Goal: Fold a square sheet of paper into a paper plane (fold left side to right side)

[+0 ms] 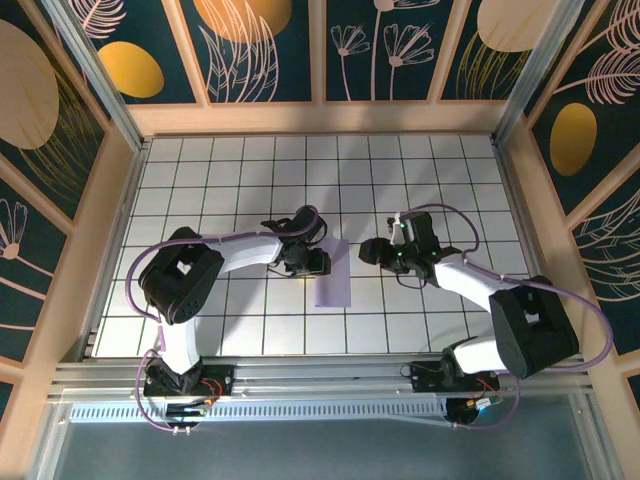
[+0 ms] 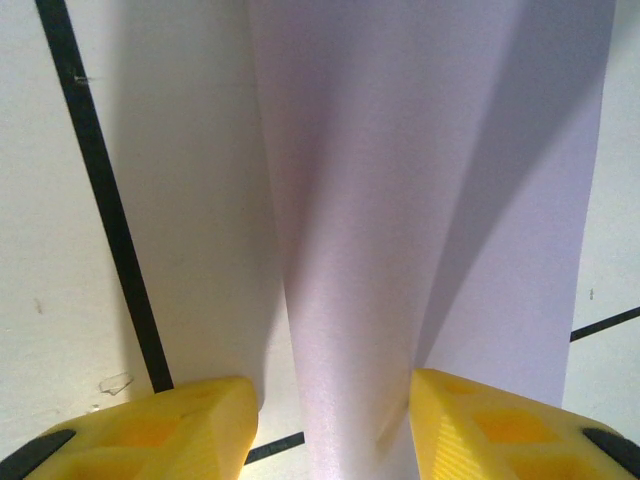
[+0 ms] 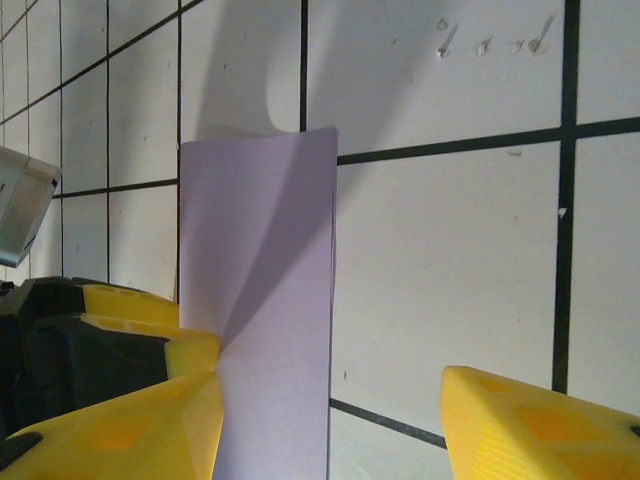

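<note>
The square sheet of paper [image 1: 334, 282] lies near the table's middle, folded into a narrow upright lavender strip. My left gripper [image 1: 318, 262] is at the strip's left folded edge. In the left wrist view the gripper [image 2: 333, 425] is open, and the paper [image 2: 380, 200] bulges up in a rounded ridge between its yellow fingers [image 2: 180, 430]. My right gripper [image 1: 369, 250] hovers just right of the strip. It stands open [image 3: 330, 425] with the paper [image 3: 262, 250] by its left finger and bare table under the gap. No paper plane shape is seen.
The white grid table [image 1: 230, 180] is ringed by a wooden rim [image 1: 320, 118] and patterned walls. In the right wrist view, the left arm's yellow finger [image 3: 130, 310] presses at the strip's left side. Open tiles lie behind and in front of the paper.
</note>
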